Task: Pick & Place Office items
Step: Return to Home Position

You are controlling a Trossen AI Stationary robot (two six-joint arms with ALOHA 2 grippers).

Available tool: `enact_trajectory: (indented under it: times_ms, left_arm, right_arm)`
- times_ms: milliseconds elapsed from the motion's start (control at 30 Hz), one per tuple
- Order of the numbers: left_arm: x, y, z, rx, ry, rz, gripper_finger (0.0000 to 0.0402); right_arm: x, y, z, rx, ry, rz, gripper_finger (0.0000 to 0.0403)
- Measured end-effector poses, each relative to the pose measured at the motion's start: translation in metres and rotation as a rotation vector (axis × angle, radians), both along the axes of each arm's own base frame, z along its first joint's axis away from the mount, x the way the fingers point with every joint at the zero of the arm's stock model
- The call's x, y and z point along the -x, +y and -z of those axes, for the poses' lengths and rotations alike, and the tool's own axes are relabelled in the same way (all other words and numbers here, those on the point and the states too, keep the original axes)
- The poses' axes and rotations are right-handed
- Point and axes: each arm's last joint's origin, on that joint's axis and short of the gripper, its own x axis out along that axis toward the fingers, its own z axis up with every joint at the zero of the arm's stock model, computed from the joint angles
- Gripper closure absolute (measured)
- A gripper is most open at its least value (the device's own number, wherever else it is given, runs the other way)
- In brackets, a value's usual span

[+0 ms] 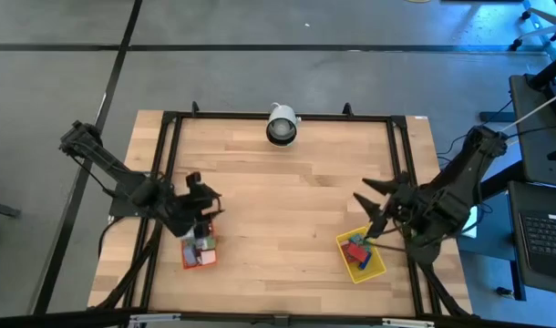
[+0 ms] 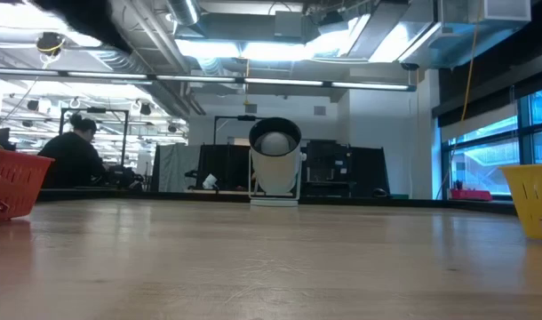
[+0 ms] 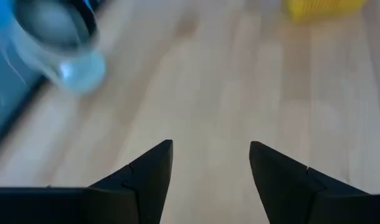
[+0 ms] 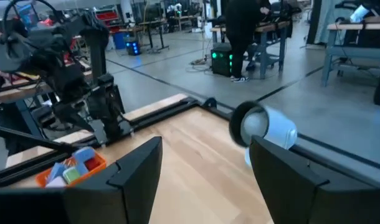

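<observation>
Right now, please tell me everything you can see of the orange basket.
The orange basket is small, rectangular and looks like plastic, with latticed walls. It stands upright on the wooden table, near the front edge on the left arm's side. Small pieces fill it: light blue, green and red ones show. The open left gripper hangs above its far end, apparently not touching.
</observation>
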Motion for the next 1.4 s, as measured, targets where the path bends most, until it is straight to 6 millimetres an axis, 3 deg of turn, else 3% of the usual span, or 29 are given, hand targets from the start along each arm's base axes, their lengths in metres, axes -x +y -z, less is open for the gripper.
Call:
enact_trajectory:
  times_ms: [233, 400, 633, 900, 1067, 1233, 1400]
  left_arm:
    - [-0.002, 0.019, -0.042, -0.113, -0.27, 0.115, 0.0192]
    - [-0.005, 0.043, -0.056, -0.136, -0.36, 0.202, 0.0192]
    - [0.001, 0.084, -0.037, -0.096, -0.422, 0.191, 0.0199]
    - [0.01, 0.117, -0.003, -0.063, -0.556, 0.172, 0.0218]
    - [0.012, 0.132, 0.015, -0.055, -0.588, 0.139, 0.0219]
    - [0.015, 0.14, 0.018, -0.057, -0.605, 0.127, 0.0219]
    - [0.016, 0.144, 0.026, -0.039, -0.592, 0.131, 0.0219]
  right_arm:
    - [0.022, -0.023, -0.024, 0.023, 0.0, -0.042, 0.016]
    - [0.041, -0.043, -0.035, 0.035, 0.01, -0.094, 0.016]
    - [0.063, -0.075, -0.03, 0.021, 0.027, -0.114, 0.016]
    - [0.075, -0.09, 0.001, 0.104, 0.096, -0.14, 0.016]
    - [0.084, -0.098, 0.028, 0.105, 0.067, -0.161, 0.016]
    - [0.091, -0.102, 0.053, 0.089, 0.003, -0.193, 0.016]
    - [0.096, -0.103, 0.056, 0.015, -0.109, -0.205, 0.016]
